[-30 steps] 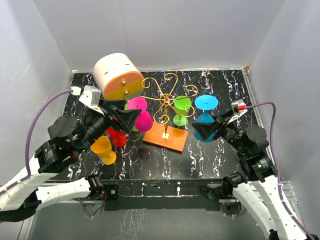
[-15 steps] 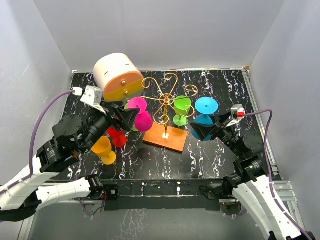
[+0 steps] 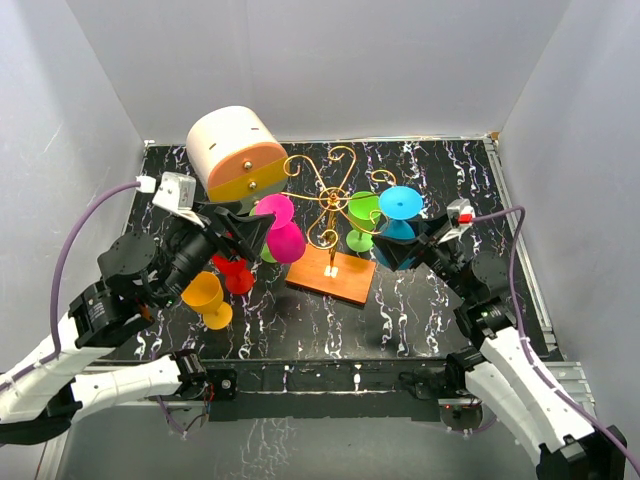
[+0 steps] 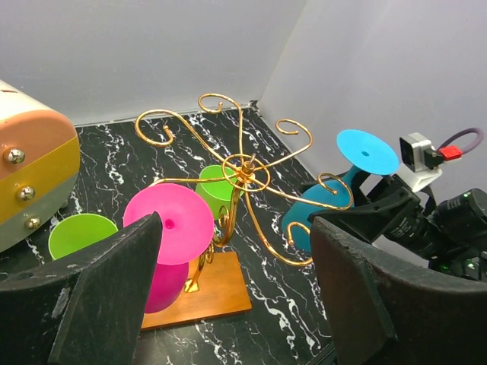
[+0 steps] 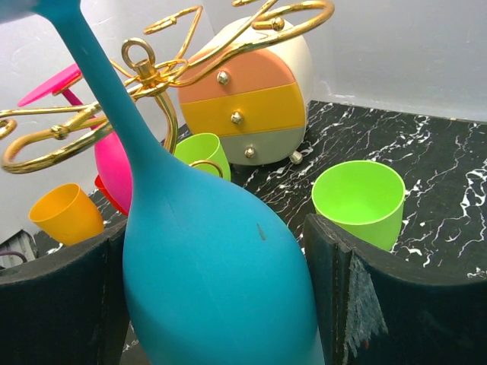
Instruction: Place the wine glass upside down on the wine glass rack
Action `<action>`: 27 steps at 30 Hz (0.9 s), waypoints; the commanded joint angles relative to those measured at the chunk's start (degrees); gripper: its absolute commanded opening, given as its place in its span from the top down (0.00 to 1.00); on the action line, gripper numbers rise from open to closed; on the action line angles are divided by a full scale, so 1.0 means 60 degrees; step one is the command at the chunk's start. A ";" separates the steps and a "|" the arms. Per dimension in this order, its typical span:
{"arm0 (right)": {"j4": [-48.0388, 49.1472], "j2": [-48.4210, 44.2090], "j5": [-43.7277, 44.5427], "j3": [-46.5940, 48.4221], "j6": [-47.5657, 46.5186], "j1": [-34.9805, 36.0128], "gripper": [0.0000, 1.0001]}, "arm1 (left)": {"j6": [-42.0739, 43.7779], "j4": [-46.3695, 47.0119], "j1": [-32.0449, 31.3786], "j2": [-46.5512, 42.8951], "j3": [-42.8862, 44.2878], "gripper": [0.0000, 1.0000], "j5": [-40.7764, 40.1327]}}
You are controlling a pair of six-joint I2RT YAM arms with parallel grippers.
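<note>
Two right gripper [image 3: 405, 252] fingers [image 5: 346, 304] pinch the inverted wine glass [image 5: 221, 281] at the wine glass rack's [image 4: 243, 163] right-edge side; left gripper [image 3: 243, 232] spread.

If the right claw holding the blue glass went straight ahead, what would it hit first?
Probably the wine glass rack: its gold arms lie just ahead of the right gripper and blue glass; depth is unclear.

The gold wire wine glass rack [image 3: 330, 205] stands midway on the black marbled desk [image 3: 430, 318], the cream-and-orange drum-shaped box [image 3: 235, 150] behind-left of it. The teal plastic wine glass [image 3: 398, 212], inverted in the right hand [image 3: 398, 250], is just right of it, stem perhaps touching a curled arm.
</note>
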 commanded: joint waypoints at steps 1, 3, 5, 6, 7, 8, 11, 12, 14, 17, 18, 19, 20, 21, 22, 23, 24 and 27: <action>0.1330 0.0559 -0.0537 0.0207 -0.0059 -0.0007 0.54 | -0.0097 0.0039 -0.0033 -0.0174 0.0077 0.23 -0.0142; 0.1168 0.0876 -0.0899 0.0355 -0.0076 -0.0007 0.54 | -0.0130 -0.0015 -0.0033 -0.0217 0.0101 0.23 -0.0157; 0.1139 0.1129 -0.1202 0.0401 -0.0081 -0.0007 0.55 | -0.0162 -0.0035 -0.0041 -0.0251 0.0088 0.23 -0.0170; 0.1151 0.1229 -0.1343 0.0383 -0.0074 -0.0007 0.55 | -0.0177 -0.0038 -0.0034 -0.0275 0.0086 0.23 -0.0184; 0.1191 0.1316 -0.1450 0.0365 -0.0073 -0.0007 0.55 | -0.0191 -0.0039 -0.0033 -0.0295 0.0080 0.23 -0.0190; 0.1253 0.1401 -0.1552 0.0360 -0.0067 -0.0007 0.55 | -0.0206 -0.0052 -0.0033 -0.0306 0.0072 0.23 -0.0194; 0.1376 0.1655 -0.1739 0.0406 -0.0074 -0.0007 0.55 | -0.0246 -0.0065 -0.0042 -0.0315 0.0064 0.23 -0.0201; 0.1419 0.1765 -0.1776 0.0448 -0.0058 -0.0007 0.55 | -0.0259 -0.0068 -0.0034 -0.0314 0.0077 0.23 -0.0201; 0.1605 0.1927 -0.1885 0.0510 0.0057 -0.0007 0.55 | -0.0266 -0.0068 -0.0033 -0.0317 0.0072 0.23 -0.0198; 0.2076 0.2156 -0.2017 0.0521 0.0321 -0.0007 0.55 | -0.0267 -0.0104 -0.0037 -0.0342 0.0065 0.23 -0.0244; 0.2177 0.2227 -0.2058 0.0528 0.0385 -0.0007 0.55 | -0.0280 -0.0111 -0.0033 -0.0351 0.0065 0.23 -0.0245; 0.2268 0.2296 -0.2111 0.0535 0.0433 0.0004 0.55 | -0.0294 -0.0125 -0.0033 -0.0357 0.0052 0.23 -0.0245; 0.2364 0.2356 -0.2167 0.0536 0.0461 0.0007 0.55 | -0.0316 -0.0143 -0.0033 -0.0383 0.0043 0.23 -0.0245; 0.2443 0.2406 -0.2247 0.0543 0.0519 0.0018 0.55 | -0.0335 -0.0153 -0.0033 -0.0407 0.0025 0.23 -0.0245; 0.2517 0.2456 -0.2332 0.0568 0.0550 0.0045 0.55 | -0.0359 -0.0167 -0.0033 -0.0429 0.0021 0.23 -0.0245; 0.2545 0.2517 -0.2473 0.0628 0.0582 0.0071 0.55 | -0.0375 -0.0182 -0.0037 -0.0451 0.0004 0.23 -0.0245; 0.2552 0.2580 -0.2637 0.0706 0.0604 0.0101 0.55 | -0.0390 -0.0196 -0.0033 -0.0460 0.0006 0.23 -0.0245; 0.2481 0.2702 -0.2963 0.0900 0.0589 0.0212 0.54 | -0.0413 -0.0229 -0.0033 -0.0518 -0.0008 0.23 -0.0267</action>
